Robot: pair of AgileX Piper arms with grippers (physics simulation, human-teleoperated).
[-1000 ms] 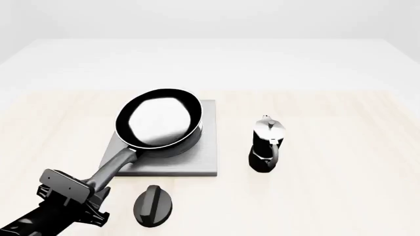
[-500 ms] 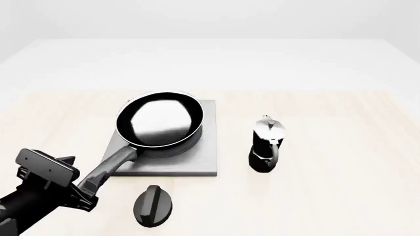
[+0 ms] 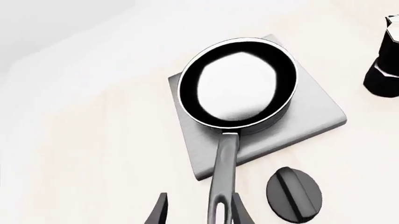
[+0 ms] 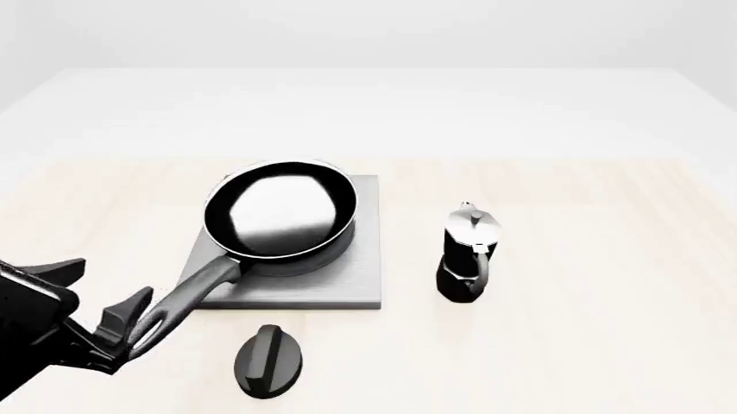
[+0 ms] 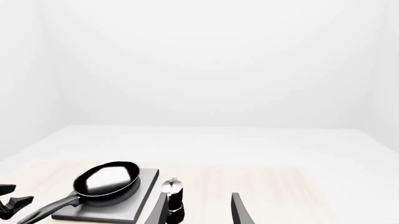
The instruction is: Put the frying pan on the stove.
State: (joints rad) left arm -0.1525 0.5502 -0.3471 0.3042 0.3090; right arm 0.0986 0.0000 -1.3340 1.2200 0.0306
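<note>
the frying pan (image 4: 280, 216) is seated on the stove (image 4: 345, 280), its bowl over the raised rings toward the slab's left and far part, so the placement looks done. the long handle is left projecting past the stove's near-left edge over the table (image 4: 553, 345), which is judged to be why the grasp was made there: the loop end is clear of the slab and reachable from the left side. the left end effector (image 4: 116, 332) is seen released, its fingers spread on either side of the handle's loop end with gaps showing, not clenched on it. the right end effector (image 5: 198, 210) is held high and well back, fingers apart and empty, kept out of the way. a moka pot (image 4: 467, 254) stands right of the stove, and a black knob (image 4: 268, 360) lies just in front of the stove, neither touched.
</note>
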